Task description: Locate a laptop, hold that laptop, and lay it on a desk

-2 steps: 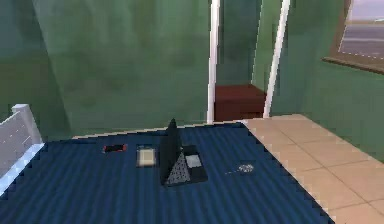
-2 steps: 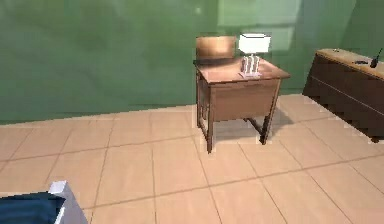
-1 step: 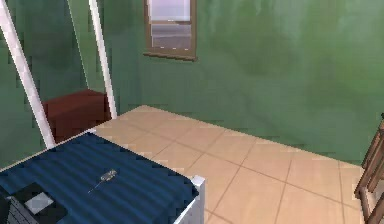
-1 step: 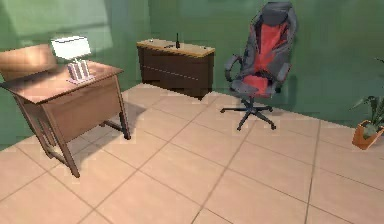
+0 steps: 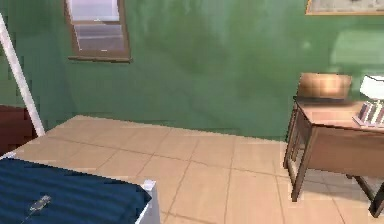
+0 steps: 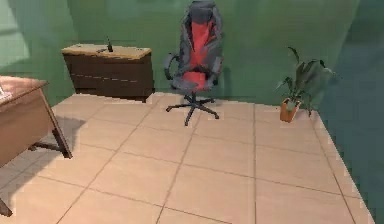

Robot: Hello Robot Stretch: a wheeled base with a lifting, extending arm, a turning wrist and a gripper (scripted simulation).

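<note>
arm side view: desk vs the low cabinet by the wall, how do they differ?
The desk stands on legs with open space beneath; the cabinet is a closed block of drawers. The desk is lighter reddish-brown; the cabinet's front is darker. The desk is cut by the view's left edge; the cabinet shows whole. Both look wooden.
</note>
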